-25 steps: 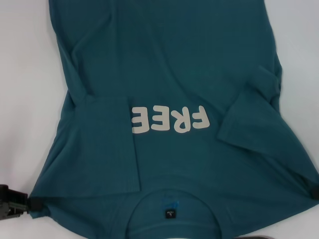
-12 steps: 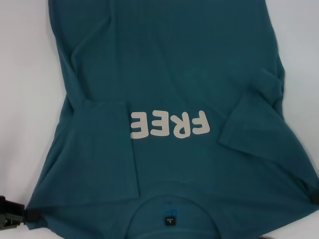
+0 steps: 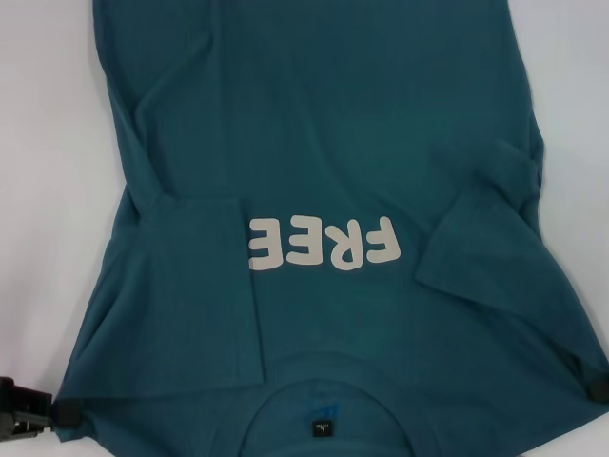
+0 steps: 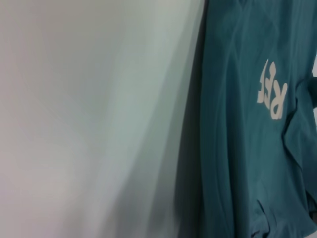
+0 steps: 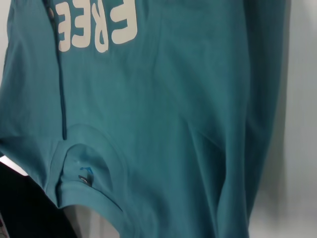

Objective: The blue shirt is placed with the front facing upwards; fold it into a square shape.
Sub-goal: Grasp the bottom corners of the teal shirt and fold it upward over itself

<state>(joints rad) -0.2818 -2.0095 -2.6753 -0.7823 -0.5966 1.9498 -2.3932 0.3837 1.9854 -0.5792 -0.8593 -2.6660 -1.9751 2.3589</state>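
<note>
You have 1 blue shirt spread on the white bench, chest side up, with its collar at the near edge, close to the robot, and its hem running far away out of the head view.

Going from left to right: the left end effector is at the near left shoulder corner of the shirt, and its dark tip touches the cloth there. It is pinching that corner. Next, the left sleeve is already folded inward over the chest, and it covers the edge of the pale lettering. On the other side of the lettering, the right sleeve is also folded inward, but less tidy, with a bunched wrinkle above it. At the near right shoulder corner you find the right end effector; only a small dark tip shows at the cloth, so its fingers cannot be judged.

My judgement: the 2 sleeve folds are done, and the lengthwise folds that bring collar and hem together remain. The task is maybe at the middle.

Count: 1 shirt, 2 folded sleeves, 1 collar with 1 small dark label, 1 word of 4 letters, 2 end effectors.
</note>
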